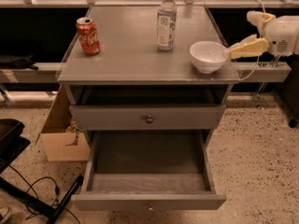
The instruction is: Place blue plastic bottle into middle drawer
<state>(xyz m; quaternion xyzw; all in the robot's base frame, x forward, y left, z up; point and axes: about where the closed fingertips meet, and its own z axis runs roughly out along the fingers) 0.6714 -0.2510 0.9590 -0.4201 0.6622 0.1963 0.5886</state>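
Observation:
The blue plastic bottle (166, 21) stands upright at the back of the grey cabinet top, with a white cap and a pale label. The middle drawer (148, 171) is pulled out wide at the bottom, and its grey wood-grain inside is bare. My gripper (239, 35) is at the right edge of the cabinet top, just right of a white bowl (209, 56). It is open and empty, with one cream finger (245, 48) pointing left over the bowl's rim. The bottle is well to its left.
A red cola can (88, 36) stands at the left of the cabinet top (126, 55). The knobbed drawer (148, 117) above the open one is shut. A cardboard box (60, 134) sits on the floor at left, with black cables and a stand at lower left.

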